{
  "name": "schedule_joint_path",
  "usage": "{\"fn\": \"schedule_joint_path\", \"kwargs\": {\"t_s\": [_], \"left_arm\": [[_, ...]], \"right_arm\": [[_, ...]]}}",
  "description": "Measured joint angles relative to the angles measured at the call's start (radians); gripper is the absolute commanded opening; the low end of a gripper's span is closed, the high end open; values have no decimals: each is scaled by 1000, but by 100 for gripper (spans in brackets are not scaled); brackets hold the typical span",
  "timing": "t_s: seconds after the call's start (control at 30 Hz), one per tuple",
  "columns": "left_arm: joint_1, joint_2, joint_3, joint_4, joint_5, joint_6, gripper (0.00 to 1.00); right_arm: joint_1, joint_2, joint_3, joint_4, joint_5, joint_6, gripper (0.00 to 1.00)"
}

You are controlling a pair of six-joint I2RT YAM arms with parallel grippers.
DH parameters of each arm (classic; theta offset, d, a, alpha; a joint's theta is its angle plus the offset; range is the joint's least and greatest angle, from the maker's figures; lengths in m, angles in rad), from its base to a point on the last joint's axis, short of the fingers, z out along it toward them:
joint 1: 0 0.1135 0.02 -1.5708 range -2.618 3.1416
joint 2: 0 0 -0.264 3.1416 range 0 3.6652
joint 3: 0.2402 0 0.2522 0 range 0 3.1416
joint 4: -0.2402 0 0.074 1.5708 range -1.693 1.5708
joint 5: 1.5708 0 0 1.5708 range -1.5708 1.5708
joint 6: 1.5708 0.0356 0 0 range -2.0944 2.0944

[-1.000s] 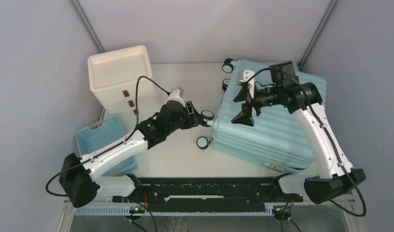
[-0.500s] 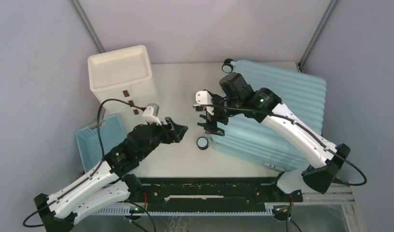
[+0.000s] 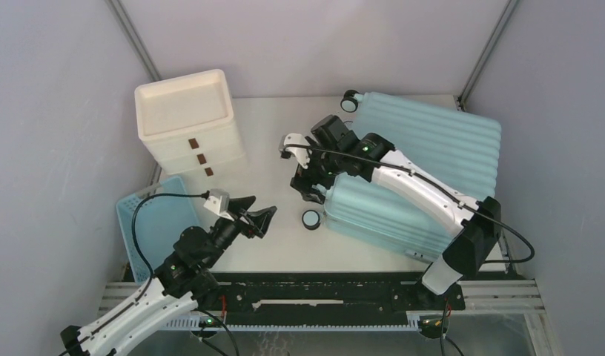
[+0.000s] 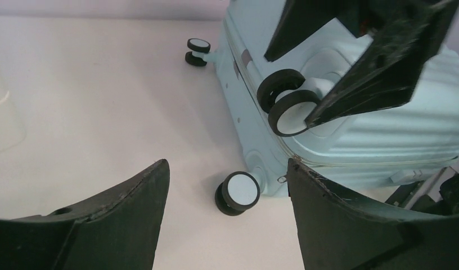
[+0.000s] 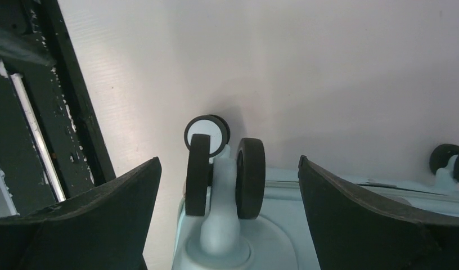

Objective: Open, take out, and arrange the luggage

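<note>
Pale tabletop (image 3: 270, 141) between grey walls, with the luggage (image 3: 433, 148) lying flat and closed, unmoved since a second ago. Right gripper (image 3: 308, 187) no longer above the ribbed shell: now down at the case's wheel end, jaws spread wide astride the upper caster (image 5: 224, 174), clear of it on both sides, gripping nothing. Left gripper (image 3: 259, 212) drawn back toward its base from that same corner, jaws wider than before and empty, the lower caster (image 4: 238, 191) straight ahead of it and apart. Drawer unit (image 3: 188, 122) and blue basket (image 3: 155, 215) off to its left, as before.
</note>
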Motion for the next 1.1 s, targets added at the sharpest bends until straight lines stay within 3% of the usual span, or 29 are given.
{"fn": "schedule_joint_path", "kwargs": {"t_s": [0.1,0.17,0.43,0.6,0.77,0.97,1.1], "left_arm": [[0,2,-14,42,25,38,80],[0,9,-18,62,43,58,80],[0,76,-60,154,167,127,78],[0,166,-101,234,314,188,73],[0,342,-103,362,436,235,68],[0,703,-102,606,552,246,66],[0,864,-98,764,600,232,65]], "right_arm": [[10,39,0,-2,44,19,99],[13,68,0,-4,74,21,93],[23,153,50,-87,97,19,26],[11,150,65,-109,50,-18,2],[-36,107,38,-106,-58,-51,0],[-68,-38,-89,-81,-147,-90,0],[-68,-86,-138,-87,-180,-92,0]]}}
